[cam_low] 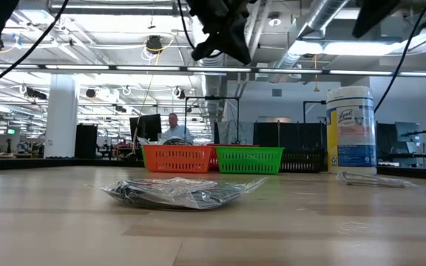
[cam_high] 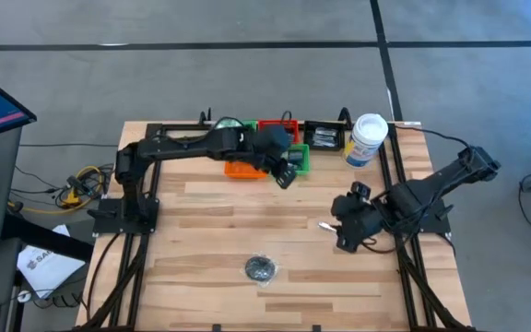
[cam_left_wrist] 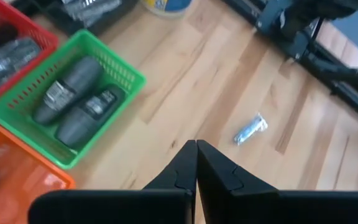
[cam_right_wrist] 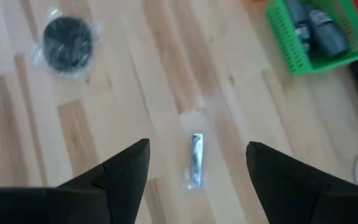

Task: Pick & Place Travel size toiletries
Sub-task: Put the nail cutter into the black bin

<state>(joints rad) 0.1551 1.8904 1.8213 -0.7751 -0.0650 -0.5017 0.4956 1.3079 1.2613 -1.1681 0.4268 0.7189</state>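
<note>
Worktop item: slim silvery sachet [cam_right_wrist: 195,159], judged light, crinkly and slippery, is being lined up between spread right gripper [cam_right_wrist: 197,163] fingers for a mid-length pinch; left gripper [cam_left_wrist: 196,163] fingers are being held pressed together.

We find the baskets [cam_high: 267,148] in a row along the table's [cam_high: 210,240] far edge; the canister [cam_high: 367,138] stands at their right; a sachet [cam_high: 324,224] lies mid-right; a bagged disc [cam_high: 260,268] lies near the front edge.

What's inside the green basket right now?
The green basket holds two dark grey oval toiletries lying side by side, labels up. Whether anything lies beneath them cannot be seen.
</note>
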